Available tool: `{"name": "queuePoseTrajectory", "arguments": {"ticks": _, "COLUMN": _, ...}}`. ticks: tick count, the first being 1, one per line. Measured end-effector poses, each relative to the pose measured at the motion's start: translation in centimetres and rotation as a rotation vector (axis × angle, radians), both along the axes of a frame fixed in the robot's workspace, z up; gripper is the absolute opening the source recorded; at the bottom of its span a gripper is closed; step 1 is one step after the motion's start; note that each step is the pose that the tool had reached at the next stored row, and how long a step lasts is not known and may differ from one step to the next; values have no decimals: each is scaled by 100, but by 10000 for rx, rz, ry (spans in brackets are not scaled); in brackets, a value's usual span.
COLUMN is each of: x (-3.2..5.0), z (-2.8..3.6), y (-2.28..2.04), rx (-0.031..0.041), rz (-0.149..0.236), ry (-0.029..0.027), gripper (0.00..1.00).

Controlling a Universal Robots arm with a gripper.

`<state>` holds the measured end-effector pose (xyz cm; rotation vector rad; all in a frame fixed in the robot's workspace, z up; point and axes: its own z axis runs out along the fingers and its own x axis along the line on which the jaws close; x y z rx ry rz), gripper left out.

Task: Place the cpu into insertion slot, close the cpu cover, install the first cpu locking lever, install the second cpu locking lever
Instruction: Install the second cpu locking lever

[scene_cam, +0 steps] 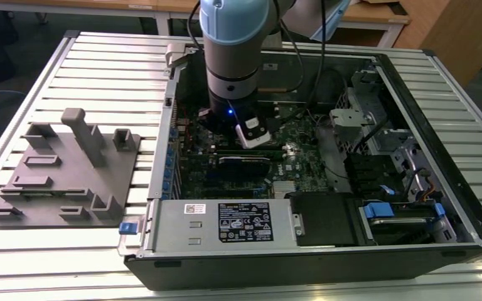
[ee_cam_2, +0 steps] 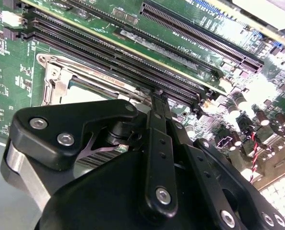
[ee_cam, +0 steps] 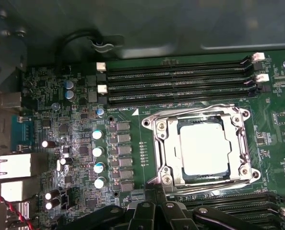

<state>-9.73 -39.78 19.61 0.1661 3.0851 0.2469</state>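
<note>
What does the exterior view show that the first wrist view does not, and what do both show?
Exterior view alone: the arm reaching into the open computer case, and the grey fixture block on the table.
First wrist view alone: the cpu lying in the insertion slot, framed by the cpu cover.
Both: the green motherboard.
</note>
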Motion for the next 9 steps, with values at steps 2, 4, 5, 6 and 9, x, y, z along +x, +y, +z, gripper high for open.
{"name": "queuePoseTrajectory", "arguments": {"ticks": 2, "x": -3, "z": -1, "y": 4, "rx": 0, "rz": 0, "ry": 0, "gripper": 11}}
{"name": "queuePoseTrajectory", "arguments": {"ticks": 4, "x": -5, "z": -2, "y": 8, "rx": 0, "rz": 0, "ry": 1, "gripper": 11}}
{"name": "queuePoseTrajectory", "arguments": {"ticks": 5, "x": -6, "z": -3, "y": 11, "rx": 0, "rz": 0, "ry": 1, "gripper": 11}}
{"name": "queuePoseTrajectory", "arguments": {"ticks": 6, "x": -7, "z": -4, "y": 14, "rx": 1, "rz": 0, "ry": 0, "gripper": 11}}
{"name": "queuePoseTrajectory", "arguments": {"ticks": 9, "x": -10, "z": -9, "y": 18, "rx": -1, "rz": 1, "ry": 1, "gripper": 11}}
